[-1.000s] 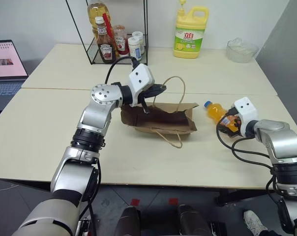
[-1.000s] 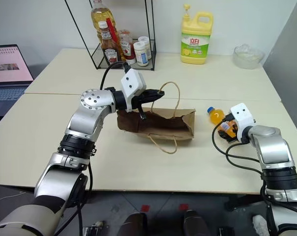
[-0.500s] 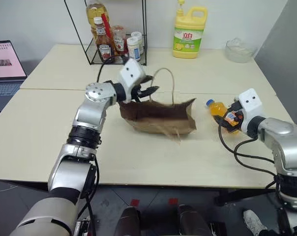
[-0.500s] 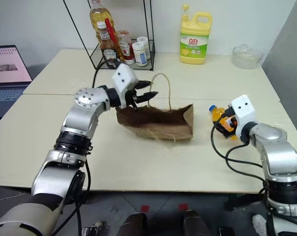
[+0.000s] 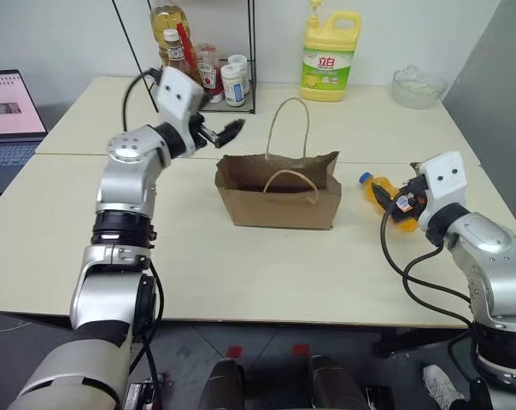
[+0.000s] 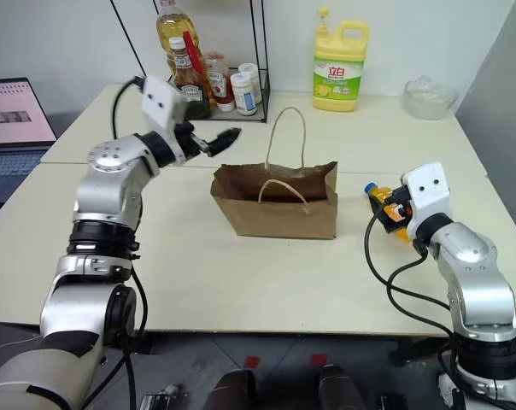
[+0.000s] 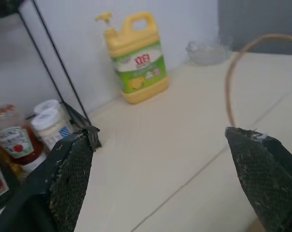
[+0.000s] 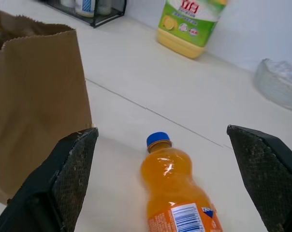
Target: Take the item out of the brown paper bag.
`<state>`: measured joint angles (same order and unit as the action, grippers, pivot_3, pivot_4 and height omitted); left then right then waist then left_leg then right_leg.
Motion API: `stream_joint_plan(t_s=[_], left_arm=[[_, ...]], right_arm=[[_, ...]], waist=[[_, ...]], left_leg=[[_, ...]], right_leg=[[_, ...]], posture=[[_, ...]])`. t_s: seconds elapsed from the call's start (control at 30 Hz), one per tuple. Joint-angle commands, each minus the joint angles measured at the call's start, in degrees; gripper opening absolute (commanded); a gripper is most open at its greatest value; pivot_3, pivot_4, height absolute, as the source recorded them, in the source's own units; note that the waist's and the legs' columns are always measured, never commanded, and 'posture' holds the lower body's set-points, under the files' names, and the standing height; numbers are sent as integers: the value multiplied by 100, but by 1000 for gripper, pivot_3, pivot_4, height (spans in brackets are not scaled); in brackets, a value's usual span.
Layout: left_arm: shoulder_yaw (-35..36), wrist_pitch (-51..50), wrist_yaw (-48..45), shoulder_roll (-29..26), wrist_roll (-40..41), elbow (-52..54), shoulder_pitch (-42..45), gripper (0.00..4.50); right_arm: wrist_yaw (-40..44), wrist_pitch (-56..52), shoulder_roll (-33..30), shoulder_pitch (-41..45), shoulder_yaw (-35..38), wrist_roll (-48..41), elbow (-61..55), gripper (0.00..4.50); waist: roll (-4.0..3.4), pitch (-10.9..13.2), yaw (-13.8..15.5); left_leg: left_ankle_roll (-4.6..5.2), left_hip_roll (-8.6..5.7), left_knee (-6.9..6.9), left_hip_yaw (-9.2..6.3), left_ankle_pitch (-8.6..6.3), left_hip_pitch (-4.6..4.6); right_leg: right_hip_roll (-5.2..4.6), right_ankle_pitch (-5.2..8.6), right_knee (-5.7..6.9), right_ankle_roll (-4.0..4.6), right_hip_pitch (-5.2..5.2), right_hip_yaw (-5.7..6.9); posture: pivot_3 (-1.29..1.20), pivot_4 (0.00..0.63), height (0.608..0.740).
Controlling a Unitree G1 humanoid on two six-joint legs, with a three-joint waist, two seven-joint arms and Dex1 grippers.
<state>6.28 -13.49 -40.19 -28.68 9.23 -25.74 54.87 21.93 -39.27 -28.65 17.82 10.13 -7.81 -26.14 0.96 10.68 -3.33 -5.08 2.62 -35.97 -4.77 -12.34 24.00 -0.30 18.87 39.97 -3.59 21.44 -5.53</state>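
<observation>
My right gripper (image 8: 170, 188) is spread wide, empty, above the bottle (image 8: 177, 193), which lies on its side near the desk's (image 5: 241, 265) right edge, outside the bag (image 5: 279, 192). I judge the job not yet done. Left gripper (image 7: 165, 179) is spread, clear of the upright bag.

brown paper bag (image 5: 279, 201) upright, open, orange bottle (image 8: 177, 194) lying on table beside it
</observation>
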Motion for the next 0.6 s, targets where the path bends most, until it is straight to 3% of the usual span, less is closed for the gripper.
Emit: stream_joint_plan(t_s=[0.03,0.23,0.37,0.6], left_arm=[[578,-451,585,-287,130,962,-858,4482],[906,-921,1225,-155,119,2687,-3117,4482],[626,-1491,1758,397,123,4106,-4572,4482],[-71,-1745,2534,1335,-143,5028,-5665,4482]], right_arm=[[-339,318,288,-383,97,20,-695,4500],[-744,224,877,-1502,-61,-5,-1455,4500],[-973,259,1197,-2180,-293,74,-1704,4500],[-1448,185,1802,-2639,-520,153,-1450,4500]], waist=[[-8,-5,-26],[-4,-7,19],[3,-9,132],[13,-16,158]], left_leg=[[0,3,3,2,0,-6],[-2,7,3,0,0,-6],[-2,4,-2,1,-1,-6],[-1,5,-1,-1,-2,-20]], right_leg=[[0,0,0,0,-2,-3],[0,1,0,2,-5,-1],[-6,1,-2,2,-12,-3],[-2,0,-2,-1,-21,-2]], posture=[[0,150,740],[0,150,740],[0,150,740],[0,150,740]])
